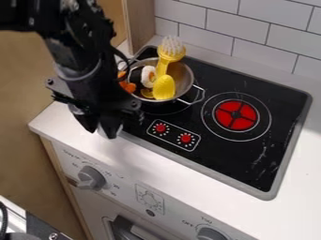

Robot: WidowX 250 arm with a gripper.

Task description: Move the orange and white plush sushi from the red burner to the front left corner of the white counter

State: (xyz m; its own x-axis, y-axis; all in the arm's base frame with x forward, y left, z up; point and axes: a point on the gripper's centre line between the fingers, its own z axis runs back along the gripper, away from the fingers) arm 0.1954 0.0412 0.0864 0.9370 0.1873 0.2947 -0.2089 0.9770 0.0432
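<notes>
A round silver metal pot [183, 77] sits at the far left part of a flat, shiny black stove top [251, 161]. In the pot is a yellow plastic brush [164, 65] with white bristles. It leans up, and its bristly end pokes over the pot's back rim. A black, white and orange toy sushi roll [148, 76] is in the pot too, left of the brush. Some bright orange bits [127, 86] are at the pot's left side.

The black robot gripper [101, 133] hangs down just in front of the pot, a bit to its left, over the white counter [150, 157]. Its two finger tips are a little bit apart, and nothing is pinched.

To the right of the pot is a round red burner [236, 115]. In front of the pot are two little red knobs [173, 133]. Behind the pot is a wall of white tiles [235, 30]. Below the pot and the counter is a big gray knob [91, 177].
</notes>
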